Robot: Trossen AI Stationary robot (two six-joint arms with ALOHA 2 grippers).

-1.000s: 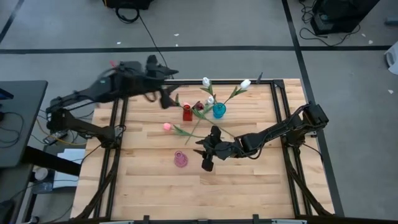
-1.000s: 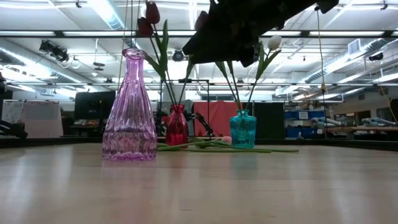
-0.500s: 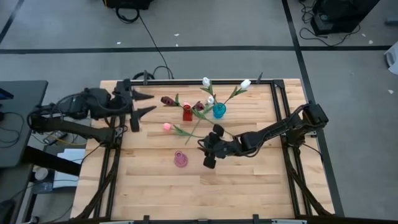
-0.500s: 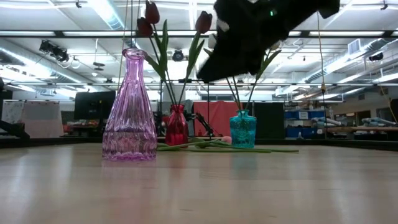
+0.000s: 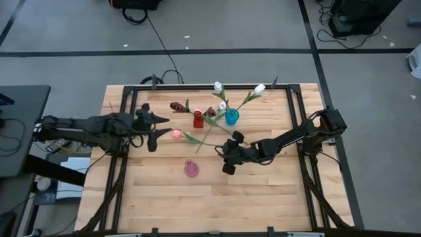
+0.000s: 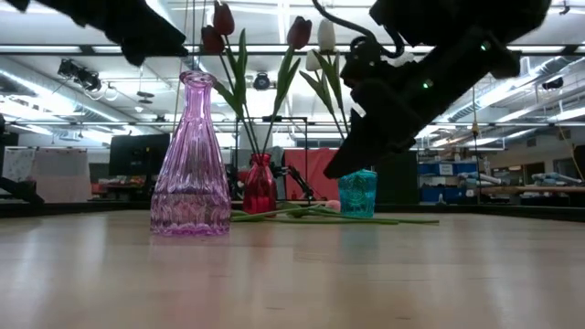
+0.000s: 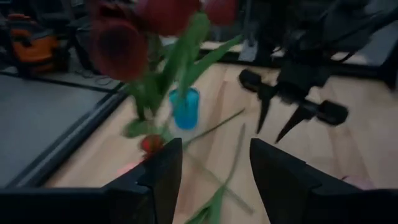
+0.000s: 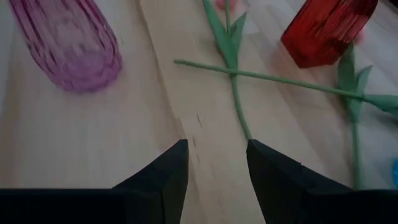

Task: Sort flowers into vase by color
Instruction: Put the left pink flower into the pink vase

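Note:
Three small vases stand on the wooden table: a red vase [image 5: 197, 120] with maroon tulips [image 5: 175, 105], a teal vase [image 5: 231, 117] with white tulips [image 5: 218, 86], and a pink vase [image 5: 191, 169] with no flowers in it. A pink tulip [image 5: 176, 134] lies flat on the table, and its stem crosses other green stems [image 8: 233, 73]. My left gripper [image 5: 156, 130] hovers open just left of the pink bud. My right gripper [image 5: 228, 153] hangs open right of the pink vase [image 8: 68, 43], above the crossed stems. Neither touches anything.
A black metal frame [image 5: 125, 164] runs along the table's edges. Bare wood lies toward the near edge, in front of the pink vase [image 6: 191, 155]. The leaning tulip stems [image 6: 239, 91] spread wide above the red and teal vases. Beyond the table are cables and equipment.
My left arm has drawn back from the maroon tulips at the far edge. It swung toward the left, then came nearer and lower beside the pink bud. My right gripper has dropped lower and shifted slightly toward the right. No flower or vase has moved.

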